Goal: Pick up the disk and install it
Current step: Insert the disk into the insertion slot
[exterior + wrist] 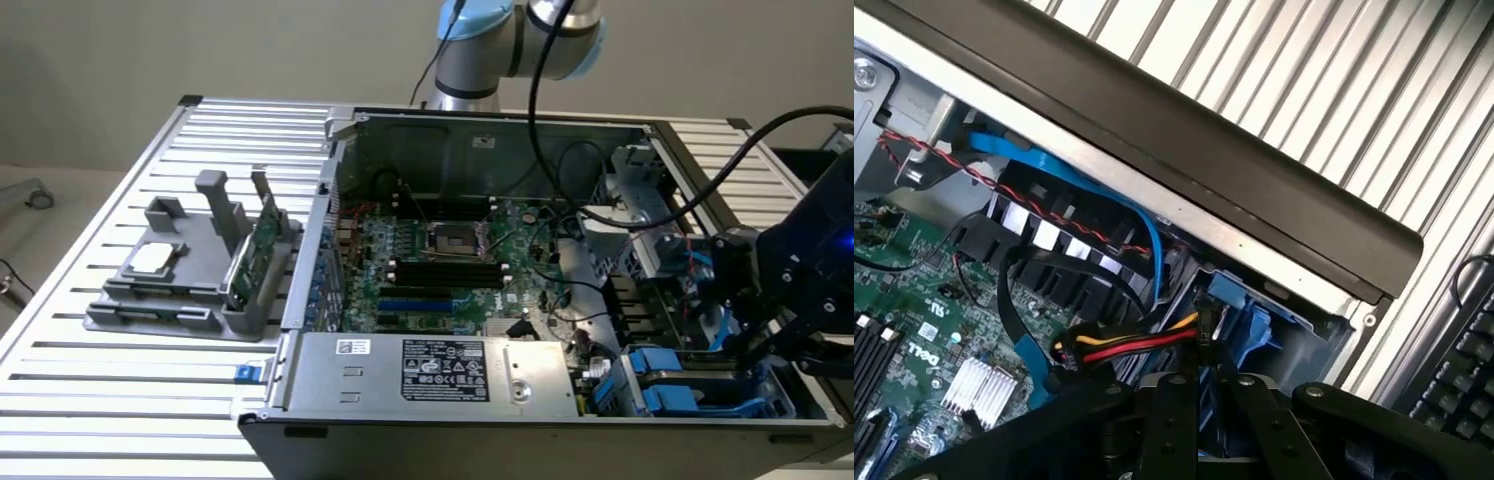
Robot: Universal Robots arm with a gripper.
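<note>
At the near corner of an open computer case (467,140) lying on a slatted metal counter (107,400), the robot's hand (754,325) dips toward the drive bay (694,385) on the exterior view's right. Seen from the wrist, the hand (1199,400) points straight at a blue plastic frame tucked under the case wall, which appears to be the disk (1249,315), sitting in or at the mouth of the bay. Whether the hand is clamped on it or merely close cannot be told.

Seating the drive well looks like a matter of keeping it square to the bay and pressing along the rails, not across them. The bundle of yellow, red and black power wires (1134,345) and the blue data cable (1054,165) run just beside the slot and could snag or be pinched.

The arm's base (467,40) stands behind the case. Its dark wrist hangs over the case's edge on the exterior view's right, tilted inward and down. A grey holder (160,310) with a green card (254,260) sits well apart on the exterior view's left.
</note>
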